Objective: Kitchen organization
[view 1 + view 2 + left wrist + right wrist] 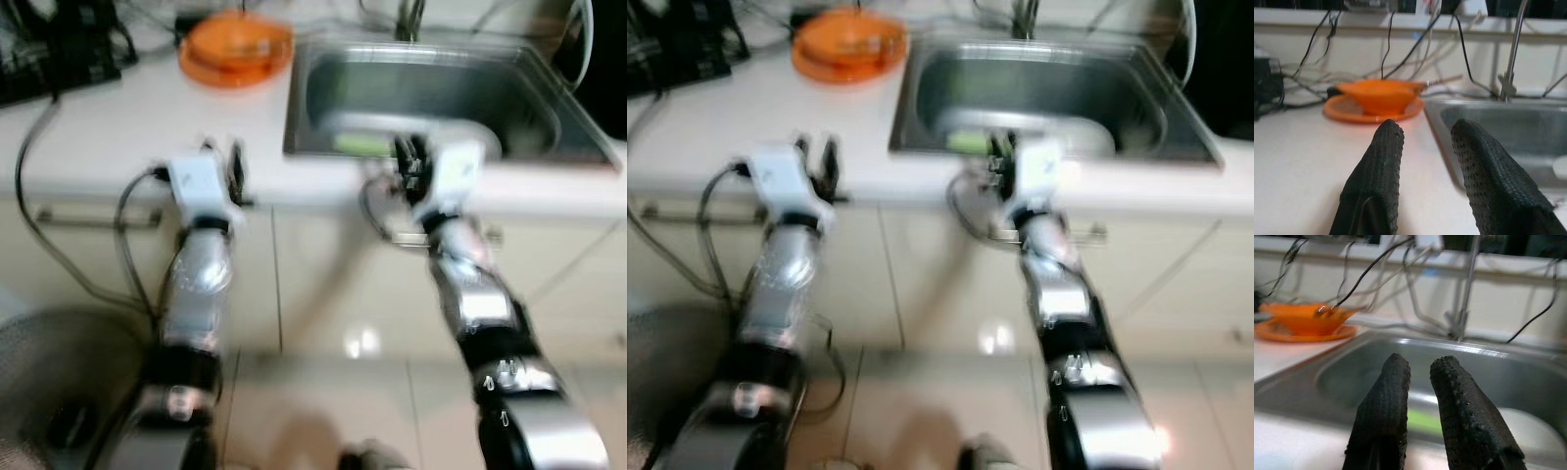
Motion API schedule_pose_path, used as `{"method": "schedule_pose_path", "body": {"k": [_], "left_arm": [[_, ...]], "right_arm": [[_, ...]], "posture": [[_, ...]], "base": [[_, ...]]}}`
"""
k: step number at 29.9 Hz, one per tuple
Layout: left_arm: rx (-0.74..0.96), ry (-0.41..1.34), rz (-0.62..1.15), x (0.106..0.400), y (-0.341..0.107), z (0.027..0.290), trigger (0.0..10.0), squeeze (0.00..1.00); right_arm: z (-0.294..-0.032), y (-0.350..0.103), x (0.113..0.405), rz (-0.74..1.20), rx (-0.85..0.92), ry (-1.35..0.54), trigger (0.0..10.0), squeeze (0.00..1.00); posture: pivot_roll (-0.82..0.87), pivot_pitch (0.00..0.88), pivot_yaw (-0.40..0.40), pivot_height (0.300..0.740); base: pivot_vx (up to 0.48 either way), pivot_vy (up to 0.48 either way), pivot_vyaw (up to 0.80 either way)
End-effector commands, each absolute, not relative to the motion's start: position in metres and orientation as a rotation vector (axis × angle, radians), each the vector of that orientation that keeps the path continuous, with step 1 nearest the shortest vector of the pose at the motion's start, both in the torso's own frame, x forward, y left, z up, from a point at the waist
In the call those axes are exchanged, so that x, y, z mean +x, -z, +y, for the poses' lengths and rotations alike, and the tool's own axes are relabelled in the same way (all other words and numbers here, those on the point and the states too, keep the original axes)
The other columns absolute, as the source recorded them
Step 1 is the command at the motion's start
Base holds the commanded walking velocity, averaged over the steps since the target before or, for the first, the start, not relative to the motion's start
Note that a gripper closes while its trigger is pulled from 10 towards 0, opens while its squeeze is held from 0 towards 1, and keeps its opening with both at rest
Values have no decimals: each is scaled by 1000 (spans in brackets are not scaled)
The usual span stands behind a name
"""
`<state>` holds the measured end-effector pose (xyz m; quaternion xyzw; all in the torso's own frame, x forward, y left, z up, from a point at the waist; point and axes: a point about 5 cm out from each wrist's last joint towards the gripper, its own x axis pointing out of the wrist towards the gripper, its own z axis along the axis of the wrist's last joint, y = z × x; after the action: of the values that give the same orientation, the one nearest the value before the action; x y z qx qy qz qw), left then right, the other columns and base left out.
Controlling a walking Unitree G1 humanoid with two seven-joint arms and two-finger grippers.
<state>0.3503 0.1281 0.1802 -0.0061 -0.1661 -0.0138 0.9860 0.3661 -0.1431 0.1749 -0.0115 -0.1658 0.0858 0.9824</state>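
- Both arms are up at the edge of the white tabletop (pixel 118 127), and neither one is carrying anything.
- Left tool (pixel 1422 142): fingers parted a modest way with nothing between them, poised over bare tabletop and aimed at the orange bowl (pixel 1378 95).
- That bowl sits on a matching orange plate (pixel 1342 108) at the back of the tabletop, just beside the sink (pixel 549 103), with a utensil handle (pixel 1442 81) poking out of it. Well apart from the left tool, untouched.
- Right tool (pixel 1420 382): a narrow gap between its fingers, empty, hanging at the sink's near rim.
- Down in the basin lie a pale dish (pixel 1525 431) and something green (pixel 1422 421), too blurred to name.
- My read: early days. Nothing looks picked up or put away; the orange set and the sink's contents are all left to do.
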Motion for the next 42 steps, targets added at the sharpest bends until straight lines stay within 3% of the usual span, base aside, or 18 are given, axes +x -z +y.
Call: {"method": "schedule_pose_path", "body": {"k": [1, 22, 31, 42], "left_arm": [[4, -5, -345, 350, -183, 138, 10000, 0], [8, 11, -357, 351, -186, 135, 10000, 0], [10, 13, -361, 351, -187, 134, 10000, 0], [6, 25, -370, 350, -189, 132, 10000, 0]], "right_arm": [[-132, -183, 367, -363, -8, -203, 10000, 0], [-130, -185, 366, -394, -38, -219, 10000, 0], [-131, -184, 365, -395, -13, -213, 10000, 0], [-133, -184, 365, -390, -5, -211, 10000, 0]], "posture": [[82, 90, -27, 740], [80, 75, -22, 740], [81, 78, -23, 740], [78, 83, -25, 740]], "base": [[420, 0, 0], [420, 0, 0], [390, 0, 345], [0, 0, 0]]}}
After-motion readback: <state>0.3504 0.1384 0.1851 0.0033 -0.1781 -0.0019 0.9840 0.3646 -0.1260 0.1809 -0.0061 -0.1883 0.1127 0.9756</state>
